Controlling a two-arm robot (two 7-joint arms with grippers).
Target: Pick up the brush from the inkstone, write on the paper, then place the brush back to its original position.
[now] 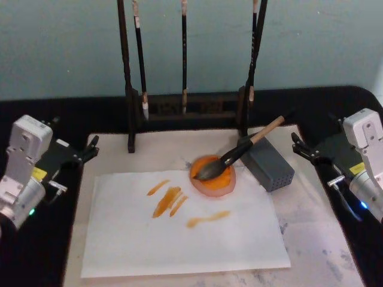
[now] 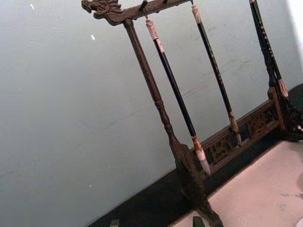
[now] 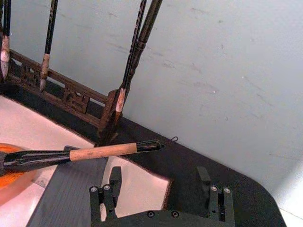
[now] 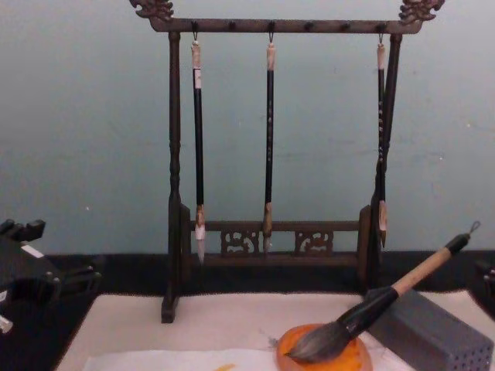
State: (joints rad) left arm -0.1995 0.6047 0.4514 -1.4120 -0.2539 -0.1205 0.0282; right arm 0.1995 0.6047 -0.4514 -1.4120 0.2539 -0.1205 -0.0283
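Observation:
The brush (image 1: 242, 148) lies slanted, its dark bristle head in the round orange inkstone (image 1: 222, 181) and its pale handle propped on a grey block (image 1: 272, 167). The white paper (image 1: 179, 233) spreads in front of the inkstone and carries several orange strokes. My left gripper (image 1: 91, 150) hovers open at the mat's far left corner, away from the brush. My right gripper (image 1: 301, 148) is open to the right of the grey block, a short way from the handle's end. In the right wrist view the brush (image 3: 102, 151) lies just beyond the open, empty right gripper (image 3: 159, 178).
A dark wooden rack (image 1: 185, 110) with three thin hanging brushes stands at the back of the cream mat (image 1: 317, 227). The mat lies on a black tabletop in front of a pale green wall.

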